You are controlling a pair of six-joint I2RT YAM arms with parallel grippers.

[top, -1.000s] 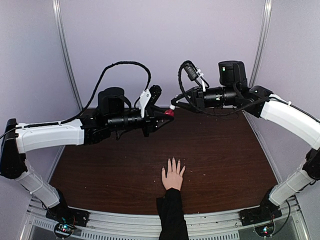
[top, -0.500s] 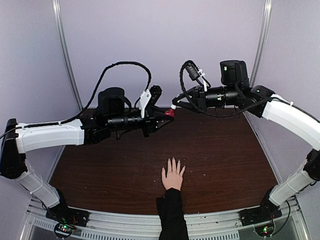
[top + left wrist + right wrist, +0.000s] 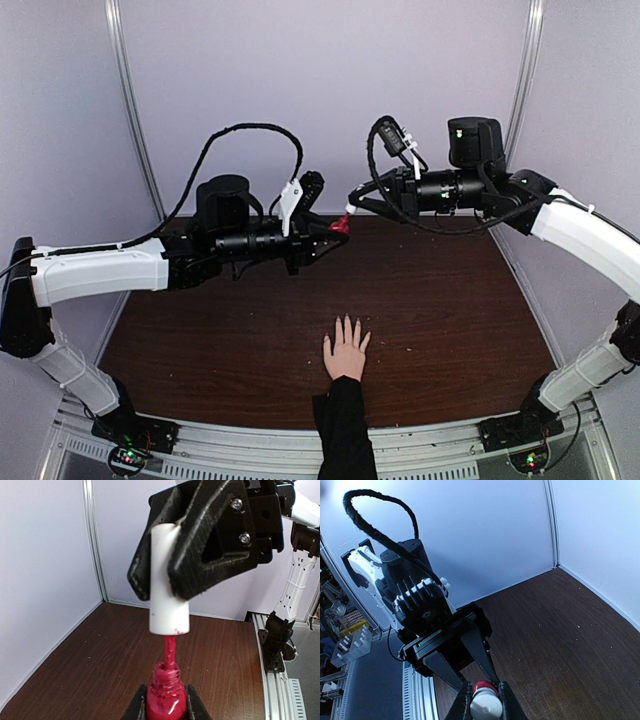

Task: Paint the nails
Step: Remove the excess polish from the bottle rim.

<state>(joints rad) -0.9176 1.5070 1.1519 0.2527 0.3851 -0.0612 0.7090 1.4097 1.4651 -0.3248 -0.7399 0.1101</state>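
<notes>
A pale hand (image 3: 347, 356) in a black sleeve lies flat at the table's near middle. Its nails (image 3: 346, 321) are too small to tell bare from painted. High over the table's far side, my left gripper (image 3: 333, 230) is shut on a small red bottle (image 3: 166, 702), which stands upright and uncapped. Just above it, my right gripper (image 3: 353, 207) is shut on the white cap (image 3: 169, 582). The cap's red-coated brush stem (image 3: 170, 652) still dips into the bottle's neck. In the right wrist view the cap (image 3: 486, 707) sits between my fingers with the bottle (image 3: 484, 685) just beyond.
The dark wooden table (image 3: 440, 300) is walled by pale panels at the back and sides. A metal rail (image 3: 250, 450) runs along the near edge, and the black sleeve (image 3: 343, 430) crosses it.
My right arm has drawn back a little to the right and up, lifting the cap off the bottle. The left arm and the hand have stayed still.
</notes>
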